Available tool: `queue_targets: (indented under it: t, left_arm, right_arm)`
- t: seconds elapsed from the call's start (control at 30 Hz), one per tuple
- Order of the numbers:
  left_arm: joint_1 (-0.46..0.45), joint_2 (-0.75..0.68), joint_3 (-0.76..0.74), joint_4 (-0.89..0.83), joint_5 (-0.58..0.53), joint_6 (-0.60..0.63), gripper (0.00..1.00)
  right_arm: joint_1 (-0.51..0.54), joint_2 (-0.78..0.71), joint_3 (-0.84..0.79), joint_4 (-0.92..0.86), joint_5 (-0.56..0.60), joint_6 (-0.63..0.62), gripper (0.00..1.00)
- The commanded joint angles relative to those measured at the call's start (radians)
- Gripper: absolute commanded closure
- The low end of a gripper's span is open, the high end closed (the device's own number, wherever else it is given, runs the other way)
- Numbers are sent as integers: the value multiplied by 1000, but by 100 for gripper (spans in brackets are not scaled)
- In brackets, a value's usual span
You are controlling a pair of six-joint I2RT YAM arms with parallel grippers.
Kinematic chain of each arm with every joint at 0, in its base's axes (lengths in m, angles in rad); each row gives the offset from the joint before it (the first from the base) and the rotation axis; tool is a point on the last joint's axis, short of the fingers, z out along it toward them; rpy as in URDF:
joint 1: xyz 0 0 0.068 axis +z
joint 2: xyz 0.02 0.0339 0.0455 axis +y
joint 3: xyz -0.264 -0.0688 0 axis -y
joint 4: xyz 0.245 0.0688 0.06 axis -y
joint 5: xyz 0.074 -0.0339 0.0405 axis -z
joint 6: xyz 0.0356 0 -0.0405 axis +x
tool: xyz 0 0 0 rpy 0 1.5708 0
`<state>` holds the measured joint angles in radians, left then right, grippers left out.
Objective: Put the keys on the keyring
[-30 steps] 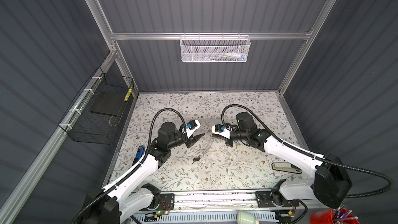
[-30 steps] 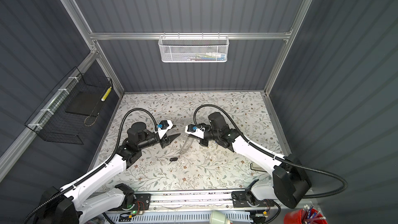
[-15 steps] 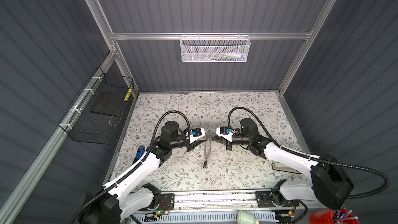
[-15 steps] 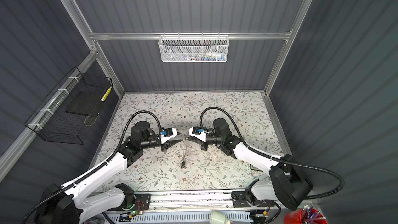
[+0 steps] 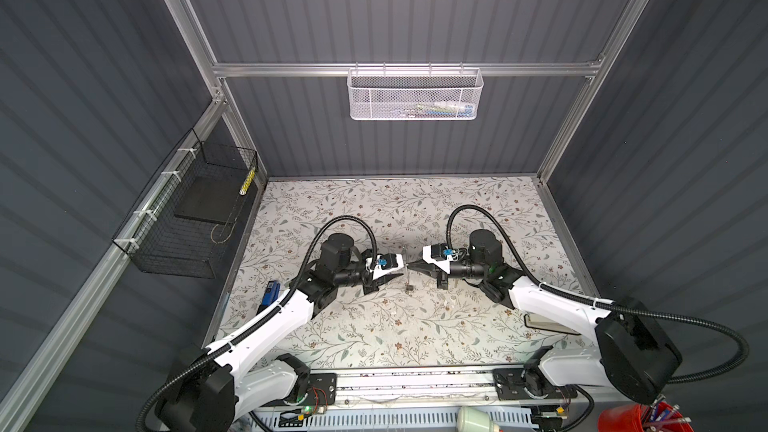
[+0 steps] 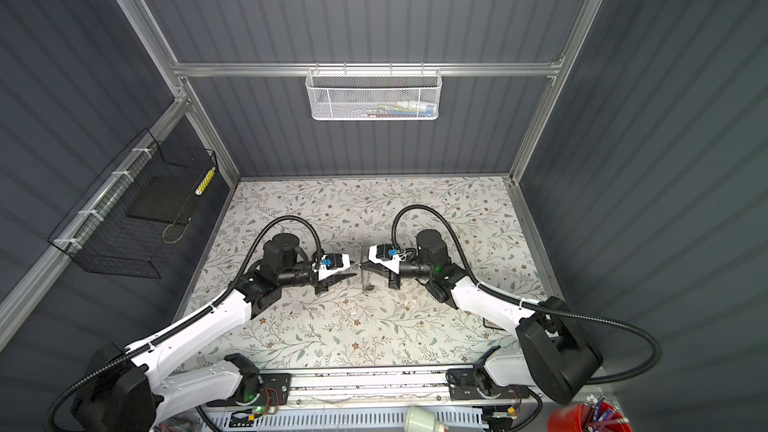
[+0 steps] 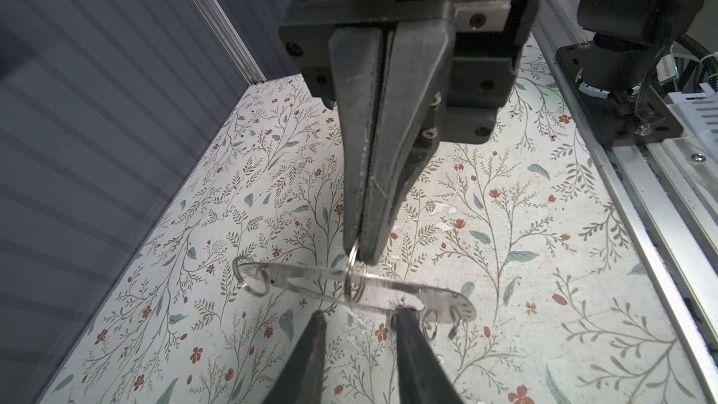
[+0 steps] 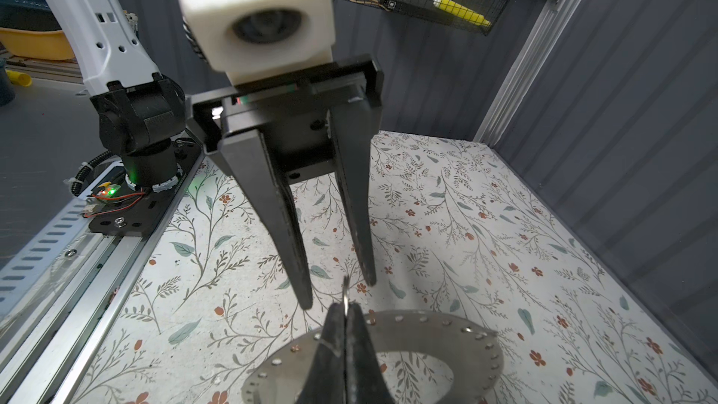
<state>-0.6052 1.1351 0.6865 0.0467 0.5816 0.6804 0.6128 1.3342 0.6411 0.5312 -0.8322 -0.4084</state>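
Grey keyring [image 8: 427,330] hangs from clamped right gripper [image 7: 363,254] — left gripper [image 8: 338,293] spread.

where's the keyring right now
In both top views the keyring hangs edge-on above the middle of the table, between the two hands; the shut right hand pinches a small ring on it, the open left hand faces it.

Both top views look steeply down on the whole table [image 5: 374,326]; wrist views face each other closely across the middle.
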Motion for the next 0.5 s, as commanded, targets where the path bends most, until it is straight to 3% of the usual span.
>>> queue_targets:
  t: [0.0, 0.47]
  left_arm:
    - [-11, 7, 43, -2, -21, 20, 68]
    - [-53, 8, 54, -4, -3, 3, 82]
  right_arm:
    - [-4, -2, -9, 40, -37, 3, 98]
    - [-4, -27, -44, 54, -54, -17, 98]
